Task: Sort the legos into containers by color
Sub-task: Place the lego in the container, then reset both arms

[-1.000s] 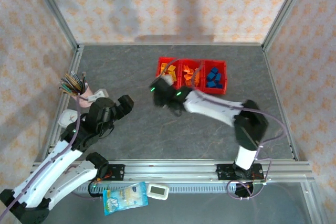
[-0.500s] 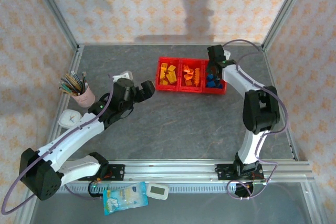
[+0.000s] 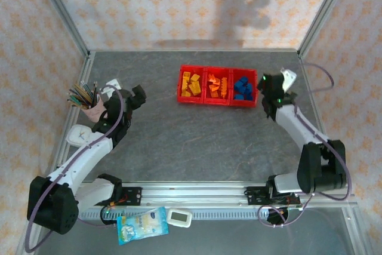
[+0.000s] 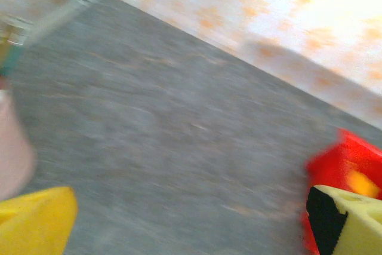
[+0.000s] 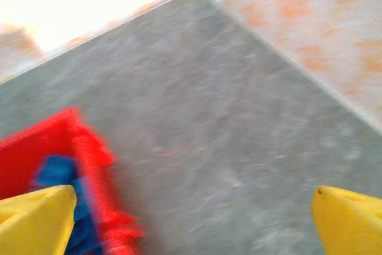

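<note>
The grey worktop (image 3: 197, 141) lies under patterned walls. From above, the containers (image 3: 218, 103) sit far-centre, holding the legos (image 3: 216, 85) (yellow, orange, blue, left to right). My left pincer (image 3: 137, 92) hangs near a pencil cup (image 3: 91, 109), and my right pincer (image 3: 270, 85) is just right of the blue bin. Left wrist: my fingers are spread and empty, with the red tray at right. Right wrist: my fingers are spread wide and empty, with blue legos at lower left.

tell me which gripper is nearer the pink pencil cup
Left. The left gripper is just right of the pencil cup, close by; the right gripper is across the table, beside the blue end of the containers.
</note>
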You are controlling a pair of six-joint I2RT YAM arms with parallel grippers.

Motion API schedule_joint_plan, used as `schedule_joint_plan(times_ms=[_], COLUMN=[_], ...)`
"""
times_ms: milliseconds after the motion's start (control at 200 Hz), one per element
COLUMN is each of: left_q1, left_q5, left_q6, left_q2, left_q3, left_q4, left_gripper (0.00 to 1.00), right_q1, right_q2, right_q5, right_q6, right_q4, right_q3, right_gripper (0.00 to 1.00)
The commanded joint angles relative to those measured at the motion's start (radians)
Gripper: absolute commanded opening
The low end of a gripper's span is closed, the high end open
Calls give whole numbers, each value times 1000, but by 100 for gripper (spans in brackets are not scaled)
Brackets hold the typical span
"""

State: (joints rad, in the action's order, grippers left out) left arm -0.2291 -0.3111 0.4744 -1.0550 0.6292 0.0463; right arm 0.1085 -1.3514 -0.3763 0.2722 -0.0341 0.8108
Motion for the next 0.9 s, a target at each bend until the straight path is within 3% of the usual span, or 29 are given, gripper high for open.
schedule_joint_plan(times_ms=[0,250,390,516,586,616,761,896], left_q1=[57,148,166,175,178,180,206,205], left_q5=[-158,0,97,162,179,170,70,51], left_q6=[-207,-409,-477,-499,-489,-483,-415,-414], left_q2=[-24,-210,-366,-505,-466,-467,-477,-481], left_q3=[-140,-404,-437,-483,-458,-436,-432,-437], left_q4=[305,1006,1234,1459,1337,1295,1303,1317], left_gripper=[99,99,100,100,100,100,100,100], right_q1=[-15,-44,-101,-93,-92,-91,-78,-78], right_q2=[-14,-79,-104,-191,-156,-174,-165,-167], right_q5=[-112,75,270,377,376,376,391,392], right_q6=[-88,-243,-232,-288,-286,-289,-313,-314], right_q4=[337,881,1062,1362,1227,1277,1244,1245], right_q3=[-217,-437,-500,-611,-572,-581,-570,-568], right_gripper=[100,100,100,100,100,100,100,100])
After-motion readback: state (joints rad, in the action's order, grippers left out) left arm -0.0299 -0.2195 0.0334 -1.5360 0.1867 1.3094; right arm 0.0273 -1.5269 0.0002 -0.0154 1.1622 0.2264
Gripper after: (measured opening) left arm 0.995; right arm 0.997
